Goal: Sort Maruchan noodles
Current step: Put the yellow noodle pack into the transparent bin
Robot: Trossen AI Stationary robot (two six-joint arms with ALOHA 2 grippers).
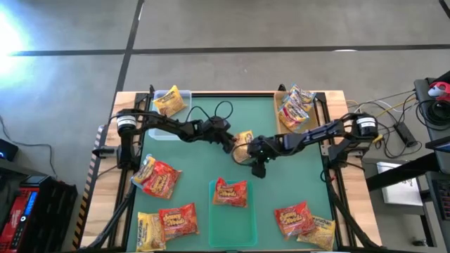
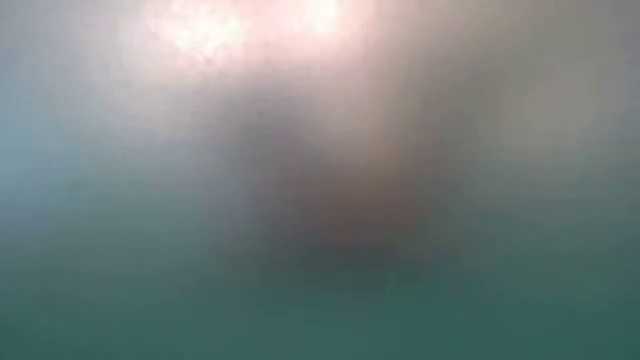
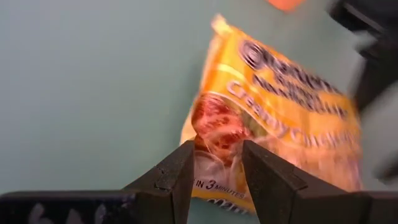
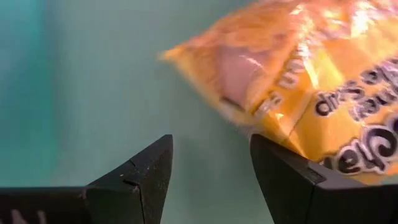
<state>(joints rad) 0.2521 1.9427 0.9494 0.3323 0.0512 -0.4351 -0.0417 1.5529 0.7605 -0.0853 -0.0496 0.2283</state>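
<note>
A yellow Maruchan noodle packet (image 1: 244, 138) is at the middle of the green mat, between my two grippers. My left gripper (image 1: 230, 143) reaches in from the table's left and is shut on it (image 3: 273, 118). My right gripper (image 1: 247, 153) comes from the table's right and stands open (image 4: 211, 149) over bare mat, with the same packet (image 4: 323, 81) beside one of its fingers. Other red and yellow packets lie on the mat and in the trays. The low view shows only blur. My left gripper pinches the yellow packet between its two fingers at the printed end (image 3: 217, 158) nearest the gripper. The fingers slant down from the table's left. The packet stands tilted beyond the fingertips; whether it is clear of the mat I cannot tell. My right gripper has the packet's corner (image 4: 273, 124) close by one finger (image 4: 280, 168); whether they touch I cannot tell.
A clear tray (image 1: 156, 126) at the far left holds a yellow packet (image 1: 169, 102). A brown tray (image 1: 280, 95) at the far right holds several packets. A green tray (image 1: 235, 228) at the near middle holds a red packet (image 1: 230, 192). Loose packets lie near left (image 1: 158, 177) and near right (image 1: 294, 218).
</note>
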